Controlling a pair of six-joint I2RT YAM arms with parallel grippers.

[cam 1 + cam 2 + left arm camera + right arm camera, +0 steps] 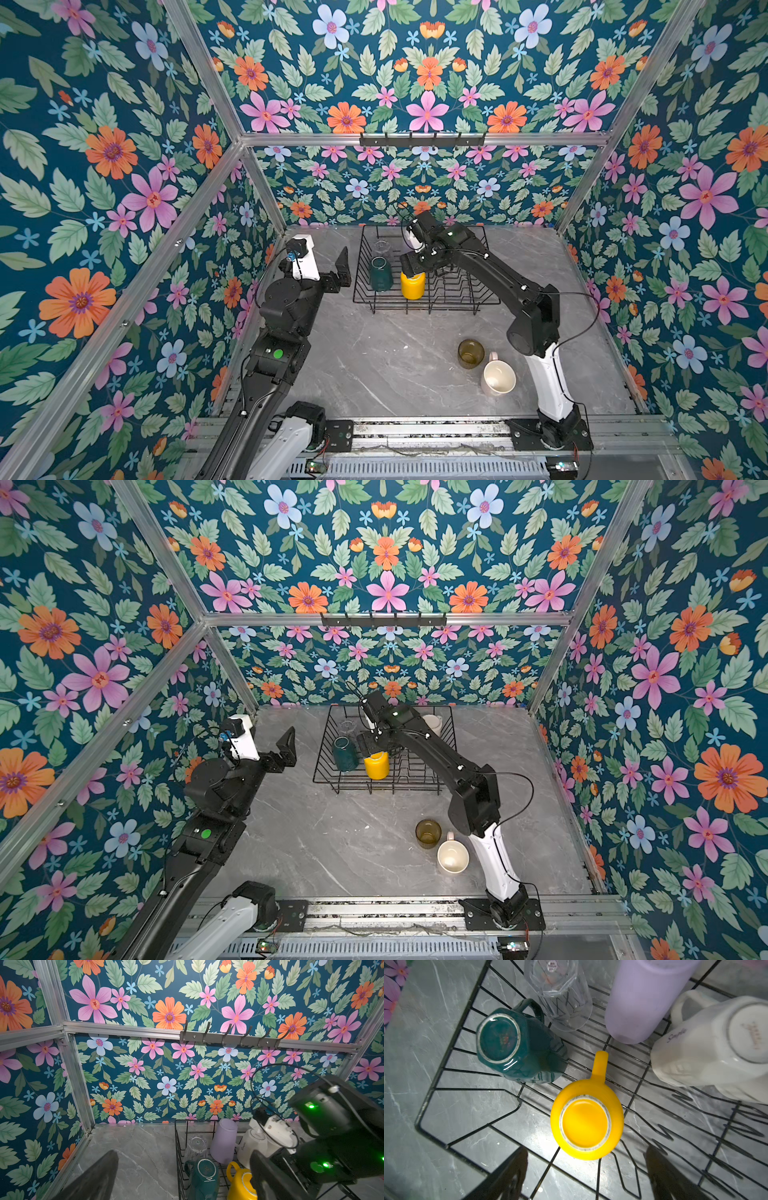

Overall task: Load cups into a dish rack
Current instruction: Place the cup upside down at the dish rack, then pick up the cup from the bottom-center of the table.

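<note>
Enclosure walled in floral wallpaper (428, 75): deep teal ground, pink, orange and pale blue flowers, green leaves. Bare aluminium framing (291, 139) runs up the corners and across the back wall. Dark hook rail (422, 140) fixed on that crossbar. Tabletop (374, 365) grey marble-look, white veins, evenly lit. Metal rail (415, 428) along near edge

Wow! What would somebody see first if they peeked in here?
Probably the bright flowered wallpaper on the walls all around the table. Next, the yellow mug, upside down in the black wire rack at the back, with the right gripper open just over it. Near the front of the table, a brownish glass and a pale mug sit side by side outside the rack.
</note>
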